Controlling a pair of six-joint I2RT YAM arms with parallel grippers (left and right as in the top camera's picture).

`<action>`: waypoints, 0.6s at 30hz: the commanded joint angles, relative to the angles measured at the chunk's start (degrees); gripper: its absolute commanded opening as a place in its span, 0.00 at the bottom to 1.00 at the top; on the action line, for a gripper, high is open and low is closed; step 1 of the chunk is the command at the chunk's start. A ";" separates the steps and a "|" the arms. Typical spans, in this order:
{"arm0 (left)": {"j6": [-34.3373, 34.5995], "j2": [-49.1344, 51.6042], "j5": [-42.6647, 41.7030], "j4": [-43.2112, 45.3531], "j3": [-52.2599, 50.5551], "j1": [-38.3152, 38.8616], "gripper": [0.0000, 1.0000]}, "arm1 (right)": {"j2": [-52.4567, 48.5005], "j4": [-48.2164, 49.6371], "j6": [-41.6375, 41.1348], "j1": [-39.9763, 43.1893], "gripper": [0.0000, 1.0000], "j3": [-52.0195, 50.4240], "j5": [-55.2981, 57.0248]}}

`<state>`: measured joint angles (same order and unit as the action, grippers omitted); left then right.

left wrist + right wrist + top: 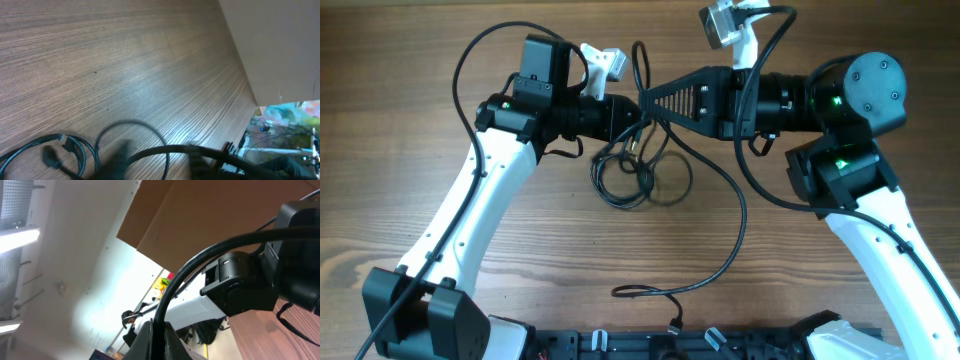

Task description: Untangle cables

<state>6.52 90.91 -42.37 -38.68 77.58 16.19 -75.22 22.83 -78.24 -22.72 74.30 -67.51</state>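
Several thin black cables lie on the wooden table as tangled loops below the two grippers. One long cable runs from the grippers down to a loose end. My right gripper points left and is shut on a cable, which rises from between its fingers. My left gripper faces it tip to tip. In the left wrist view its blurred fingers stand apart, with a cable running across the gap. More loops and a plug lie at lower left.
A brown panel stands behind the table's far edge. A black rail runs along the front edge, with a small plug just before it. Thicker arm wires loop off the left arm and the right arm.
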 commanded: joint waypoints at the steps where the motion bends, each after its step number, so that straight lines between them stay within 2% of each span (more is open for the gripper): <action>1: -0.35 0.57 -1.11 1.68 0.11 0.11 0.75 | -0.33 0.52 -2.89 -0.20 0.04 1.22 -0.52; 4: -7.91 0.61 -6.10 -0.42 0.11 0.11 0.89 | -0.35 0.52 -4.37 -0.13 0.04 1.22 1.95; 7: -7.45 0.61 -2.95 -0.72 0.11 0.07 0.89 | -0.79 0.55 -1.64 0.74 0.04 1.22 3.85; 8: -2.01 0.61 5.35 -0.52 0.11 0.04 0.85 | -1.38 0.46 1.22 1.70 0.04 1.22 3.58; 9: 4.20 0.61 13.05 -0.68 0.11 -0.09 0.85 | -1.84 0.37 2.58 2.27 0.04 1.22 3.58; 11: 11.52 0.61 21.77 -1.46 0.11 -1.11 0.87 | -2.89 0.22 5.31 3.39 0.04 1.22 4.09; 13: 20.04 0.61 27.47 -3.04 0.11 -3.23 0.87 | -4.26 -1.09 9.55 4.33 0.04 1.22 4.98; 15: 26.29 0.61 28.92 -4.83 0.11 -5.60 0.87 | -5.84 -9.18 15.37 5.03 0.04 1.22 9.09; 18: 26.73 0.61 29.00 -6.43 0.11 -6.36 0.88 | -7.39 -22.56 26.60 5.03 0.04 1.22 18.56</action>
<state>28.99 90.94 -15.97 -44.49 77.58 10.00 -81.34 5.50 -62.70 -17.85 74.78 -57.84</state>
